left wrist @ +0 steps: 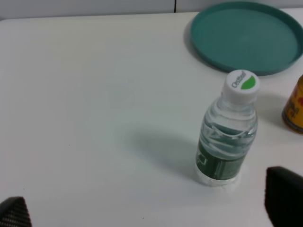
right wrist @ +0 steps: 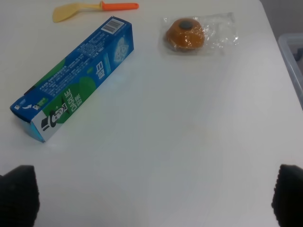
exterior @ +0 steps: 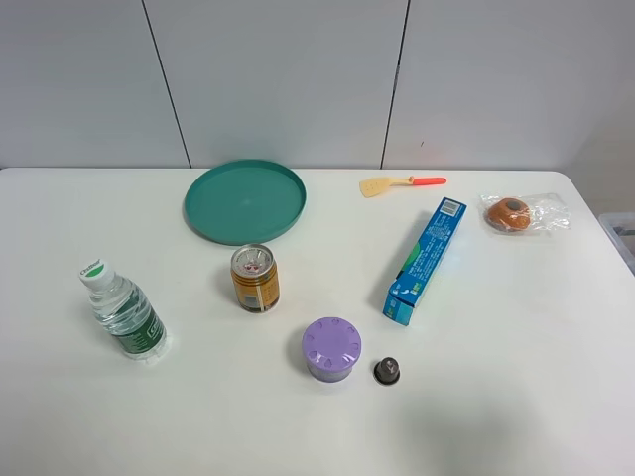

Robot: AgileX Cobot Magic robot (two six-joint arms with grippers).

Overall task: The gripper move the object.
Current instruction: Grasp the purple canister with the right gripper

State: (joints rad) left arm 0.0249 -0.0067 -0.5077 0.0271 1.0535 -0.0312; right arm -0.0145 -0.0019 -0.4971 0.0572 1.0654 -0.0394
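The lavender-purple jar with a dimpled lid stands upright on the white table, front of centre; only the exterior view shows it. Neither arm shows in the exterior view. In the left wrist view my left gripper is open, its two black fingertips far apart with nothing between them, above bare table near a water bottle. In the right wrist view my right gripper is open and empty, its fingertips far apart, over bare table near a blue toothpaste box.
A tiny dark capsule sits just right of the jar. A gold drink can, a teal plate, the water bottle, the toothpaste box, a yellow spatula and a wrapped bun stand around.
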